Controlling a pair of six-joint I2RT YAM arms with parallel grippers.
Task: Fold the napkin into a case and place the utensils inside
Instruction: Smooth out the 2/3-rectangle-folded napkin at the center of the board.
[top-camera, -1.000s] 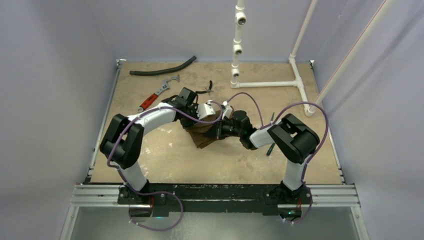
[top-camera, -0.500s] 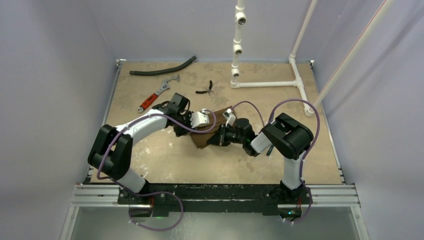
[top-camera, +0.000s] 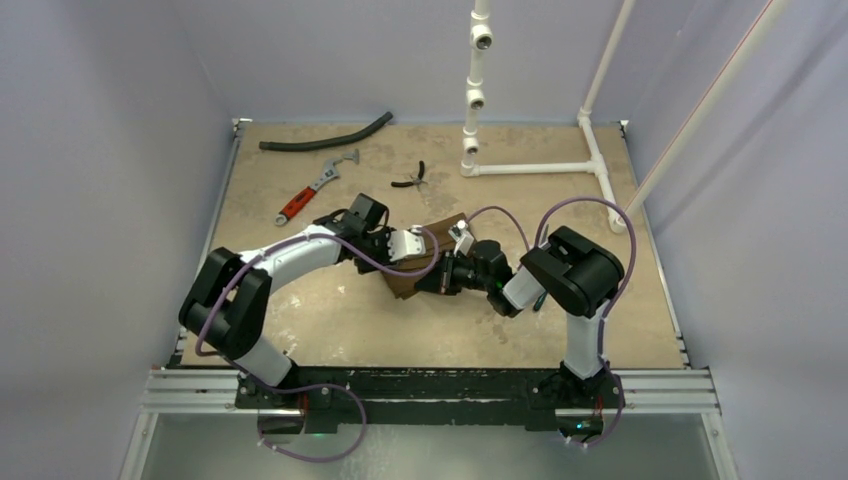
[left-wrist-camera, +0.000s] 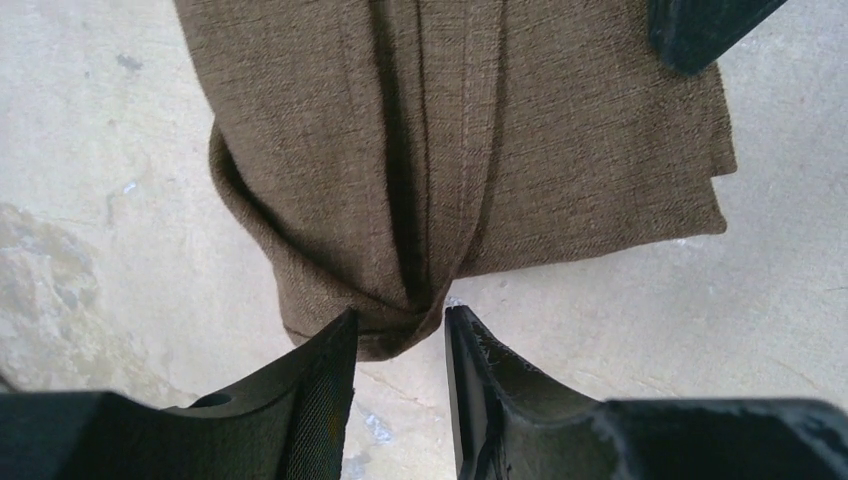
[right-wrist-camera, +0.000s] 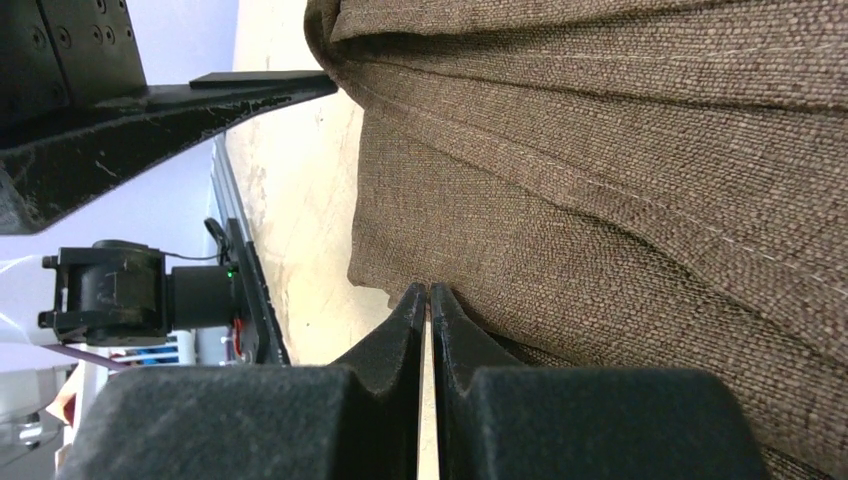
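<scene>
The dark-brown napkin (top-camera: 404, 284) lies bunched in folds at the table's middle. My left gripper (top-camera: 426, 250) reaches it from the left. In the left wrist view the napkin (left-wrist-camera: 470, 150) gathers to a corner lying between that gripper's (left-wrist-camera: 400, 322) open fingertips. My right gripper (top-camera: 432, 277) comes in from the right. In the right wrist view its (right-wrist-camera: 428, 292) fingertips press together on the napkin's (right-wrist-camera: 620, 160) near edge, with a thin slit behind them. The utensils are hidden behind the right arm.
A red-handled wrench (top-camera: 308, 194), black pliers (top-camera: 409, 180) and a black hose (top-camera: 325, 138) lie on the far left half of the table. A white pipe frame (top-camera: 530, 168) stands at the back right. Walls close in both sides.
The left arm has shifted a little toward the table's near edge. The right arm has leaned in toward the napkin and its jaws have closed.
</scene>
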